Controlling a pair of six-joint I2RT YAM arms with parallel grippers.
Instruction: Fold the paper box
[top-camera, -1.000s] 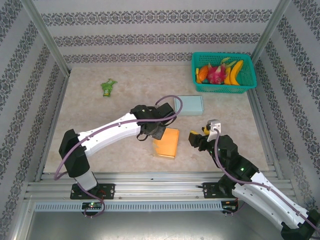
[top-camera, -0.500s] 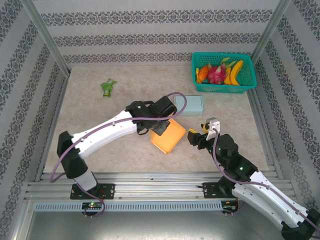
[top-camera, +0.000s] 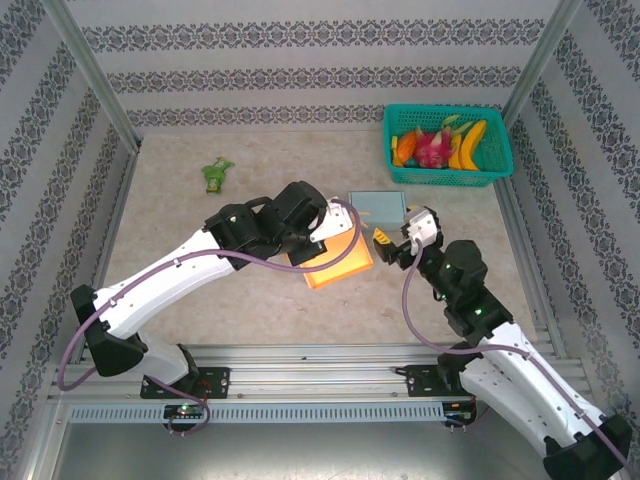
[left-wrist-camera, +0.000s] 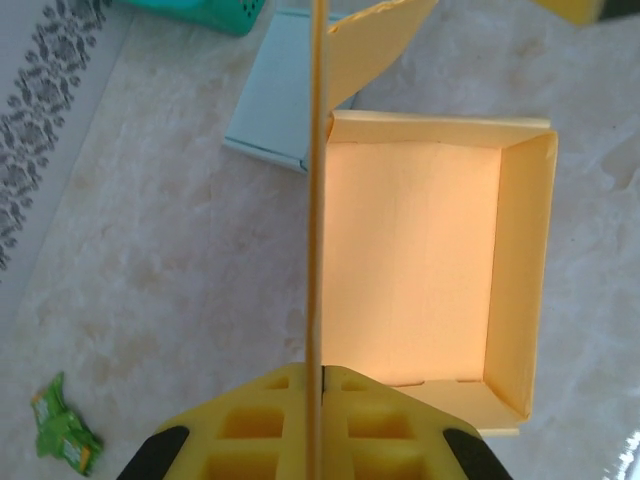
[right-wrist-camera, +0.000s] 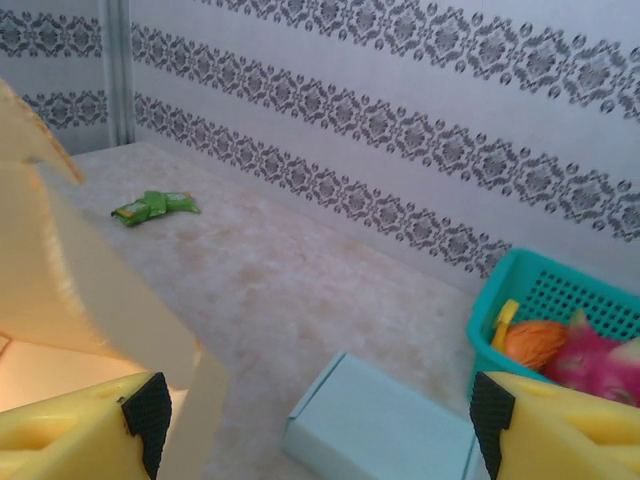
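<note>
The orange paper box (top-camera: 338, 264) is held open in the air above the table's middle, its tray (left-wrist-camera: 412, 262) facing up. My left gripper (top-camera: 316, 236) is shut on the box's thin upright panel (left-wrist-camera: 317, 200), which the left wrist view shows edge-on between the yellow fingers (left-wrist-camera: 260, 425). A pointed flap (left-wrist-camera: 372, 45) sticks up at the far end. My right gripper (top-camera: 394, 242) hangs open just right of the box. In the right wrist view its fingers (right-wrist-camera: 80, 430) stand wide apart, with an orange flap (right-wrist-camera: 70, 290) rising at the left.
A light blue closed box (top-camera: 379, 208) lies right behind the orange one, under my right gripper (right-wrist-camera: 318, 415). A teal basket (top-camera: 500, 170) of toy fruit stands at the back right. A green packet (top-camera: 215, 175) lies at the back left. Metal rails border the table.
My left gripper has shut on the box's panel and carried the box up and a little back. The right gripper has moved forward next to the box and opened wider.
</note>
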